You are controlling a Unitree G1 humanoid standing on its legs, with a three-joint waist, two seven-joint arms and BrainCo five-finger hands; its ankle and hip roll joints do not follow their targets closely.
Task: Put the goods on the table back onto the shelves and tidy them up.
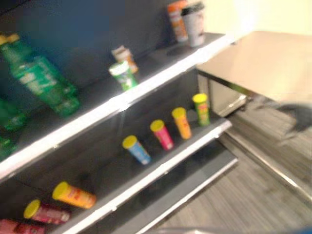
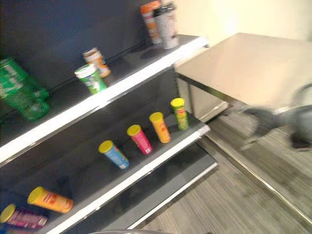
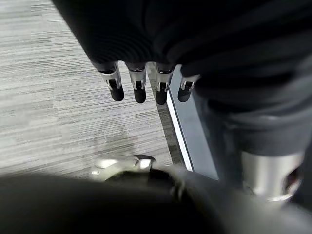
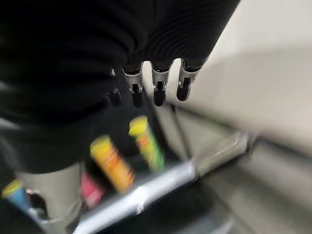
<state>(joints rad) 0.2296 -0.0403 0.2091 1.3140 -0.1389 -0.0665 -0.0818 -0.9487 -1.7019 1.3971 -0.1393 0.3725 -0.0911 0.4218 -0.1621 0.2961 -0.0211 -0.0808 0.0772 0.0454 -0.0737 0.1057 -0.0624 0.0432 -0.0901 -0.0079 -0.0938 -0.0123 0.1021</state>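
Observation:
The beige table [image 1: 263, 63] stands at the right with a bare top. On the upper shelf [image 1: 146, 87] are green bottles [image 1: 41, 78], a green can [image 1: 123, 74], an orange can [image 1: 125, 54] and two tall cups [image 1: 194, 22]. The lower shelf [image 2: 161, 155] carries a row of yellow-lidded tubes: blue [image 1: 137, 149], pink [image 1: 162, 134], orange [image 1: 182, 122] and green [image 1: 201, 108]. My left hand [image 3: 138, 87] hangs over the floor with straight fingers and holds nothing. My right hand [image 4: 157, 87] is open too, with the green tube [image 4: 146, 141] and the orange tube [image 4: 113, 163] beyond its fingertips.
An orange tube [image 1: 74, 195] and a maroon tube [image 1: 46, 212] lie at the lower shelf's left end. A lower ledge [image 1: 195, 183] juts out under the shelves. Grey striped carpet [image 2: 234, 195] spreads between the shelves and the table.

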